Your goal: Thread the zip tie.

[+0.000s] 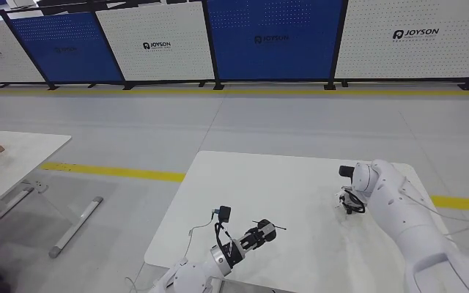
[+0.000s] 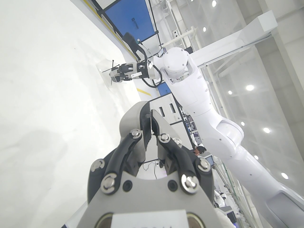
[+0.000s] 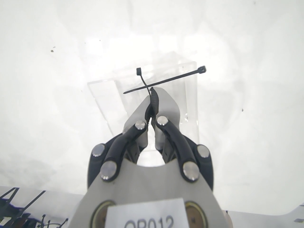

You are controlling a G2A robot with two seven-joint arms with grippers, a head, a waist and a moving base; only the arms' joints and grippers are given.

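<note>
Right gripper [image 3: 152, 91] is at about 3 o'clock from the centre of the white table [image 1: 293, 183]. Its jaws are pinched narrow and closed tight on zip tie A [image 3: 143, 79]. The strap comes up out of the fingertips, and its square head is free at the far end. Zip tie B [image 3: 175, 78] lies crosswise just past the fingertips and crosses A's strap, with its head out toward 2 o'clock from the tips in the wrist view. I can't tell if B touches A or only overlaps it. Both ties sit over a clear block [image 3: 106, 96] on the table, and I can't tell if B rests on it. In the top view the right gripper [image 1: 349, 201] hangs low over the table. The clear block is hard to make out there.

Left gripper [image 2: 150, 110] is at about 7 o'clock from the table centre, near the front edge, and well apart from the right one. Its jaws are narrow too, and the pads clamp zip tie C [image 2: 151, 122], seen edge-on as a thin dark line. In the top view, C [image 1: 278, 227] sticks out both sides of the left gripper [image 1: 265, 233] as a thin black line, raised off the table. The left wrist view also shows the right gripper [image 2: 114, 73] farther off, with black ties at its tip beside the clear block [image 2: 102, 68].

Blue and white panels [image 1: 271, 36] stand at 12 o'clock behind the table. A second table [image 1: 22, 154] is at 9 o'clock.
</note>
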